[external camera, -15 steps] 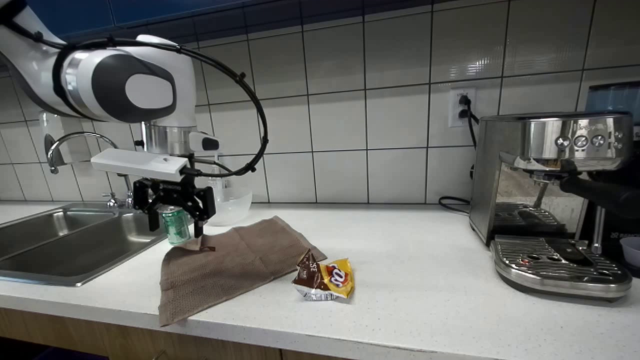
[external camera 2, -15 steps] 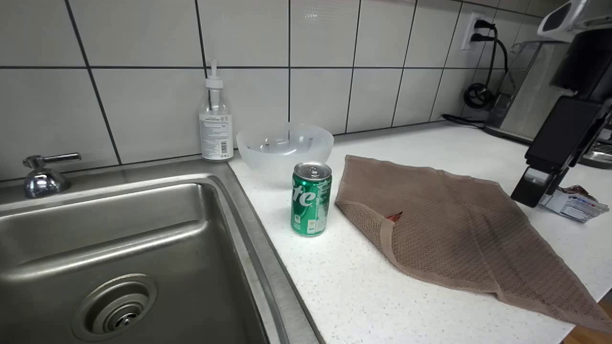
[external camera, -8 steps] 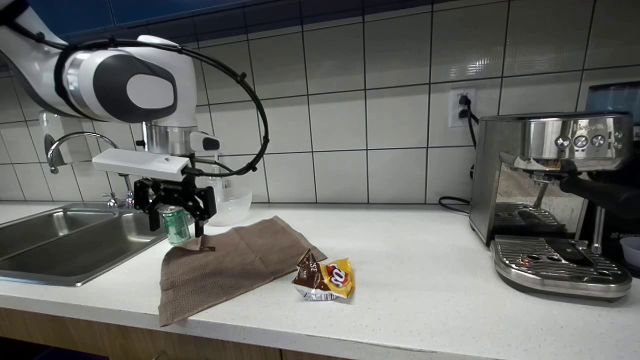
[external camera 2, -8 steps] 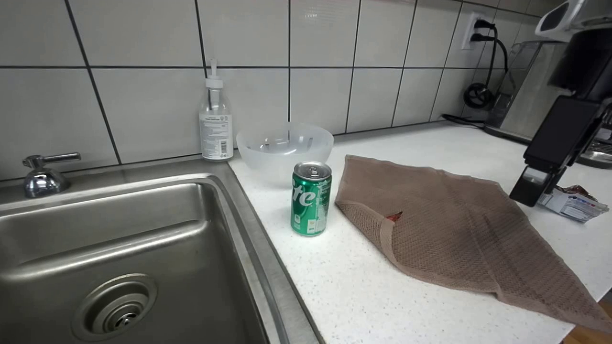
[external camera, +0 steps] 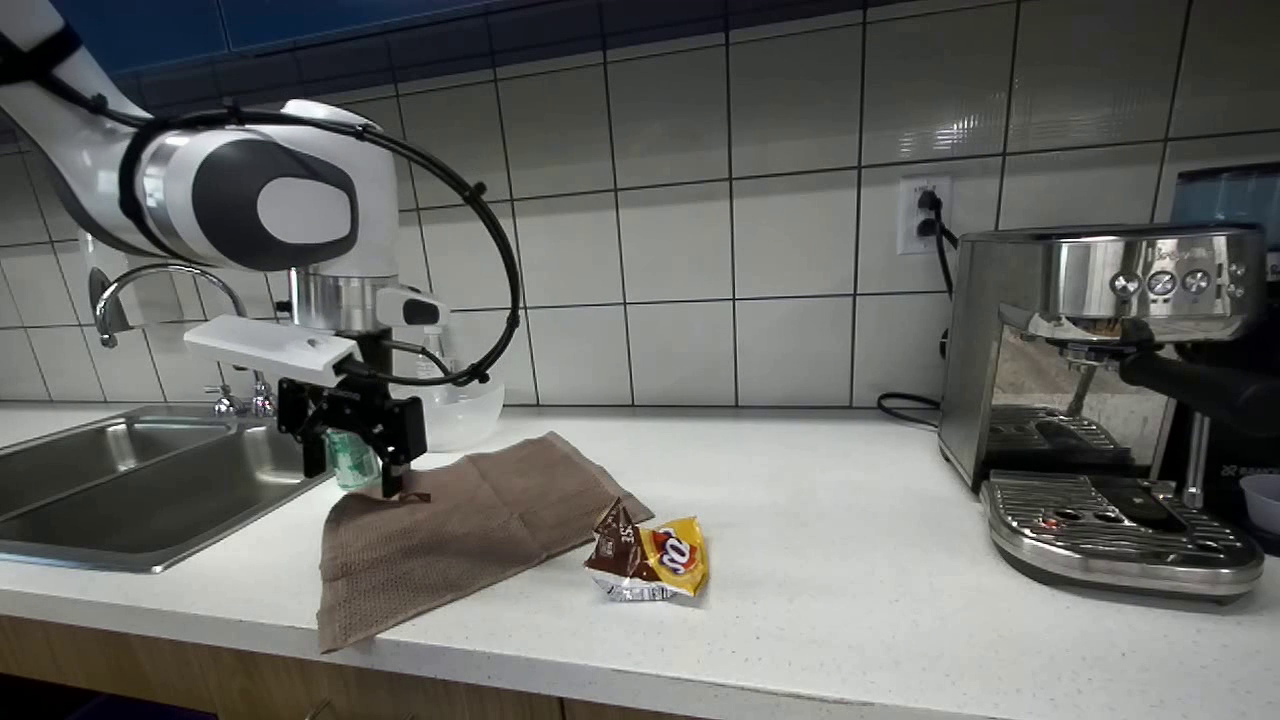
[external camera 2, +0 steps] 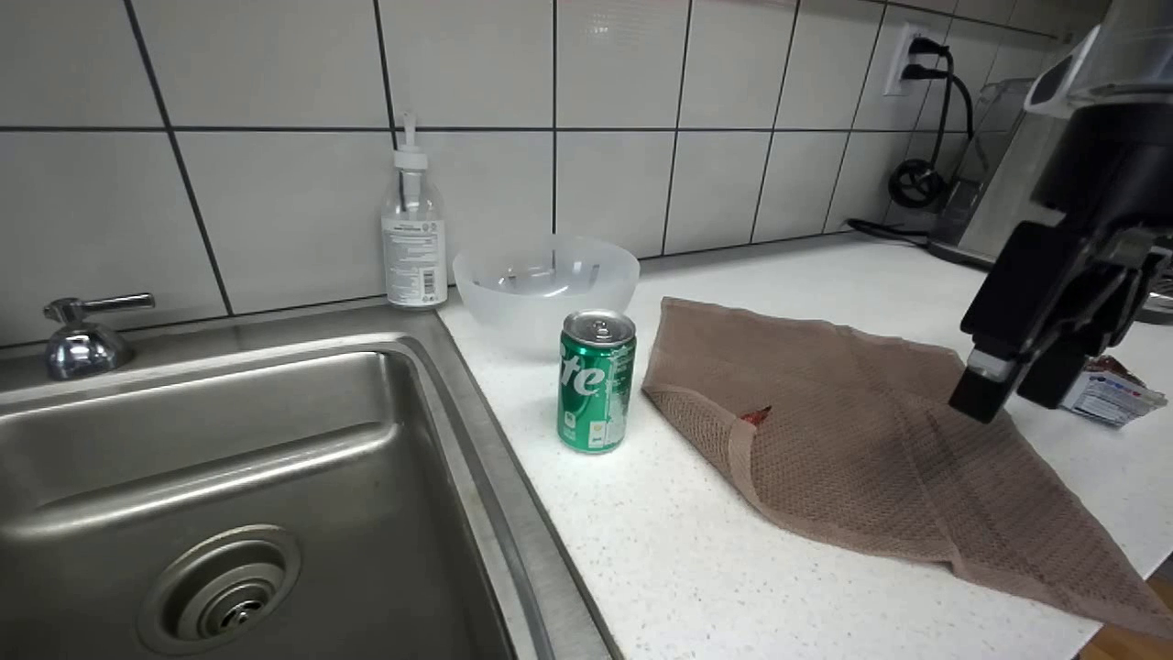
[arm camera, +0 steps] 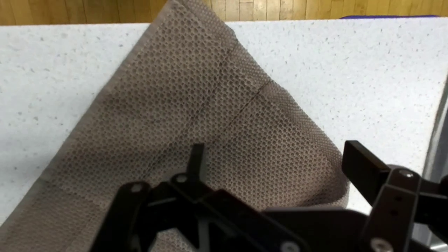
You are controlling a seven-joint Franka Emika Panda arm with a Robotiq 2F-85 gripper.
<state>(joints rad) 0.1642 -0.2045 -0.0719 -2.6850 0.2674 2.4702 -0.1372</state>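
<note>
We see the black two-finger gripper (arm camera: pixel 274 154) with its fingers parted and nothing between them. The brown waffle-textured cloth (arm camera: pixel 224 105) lies flat directly below — we find one finger over its middle and the other at its curled side edge, though neither touches. The fingers spread parallel to the front edge of the speckled white counter (arm camera: pixel 52 87), while the cloth's long axis runs diagonally, from the wall side to a corner reaching past that edge. Farther out, we see a green aluminium can (external camera 2: pixel 596 385) upright between cloth and steel sink (external camera 2: pixel 367 550), with a frosted translucent bowl (external camera 2: pixel 513 307) behind it. A crumpled brown-and-yellow packet (external camera: pixel 650 555) lies just beside the cloth's opposite end; a stainless-steel espresso machine (external camera: pixel 1030 285) stands well apart.
</note>
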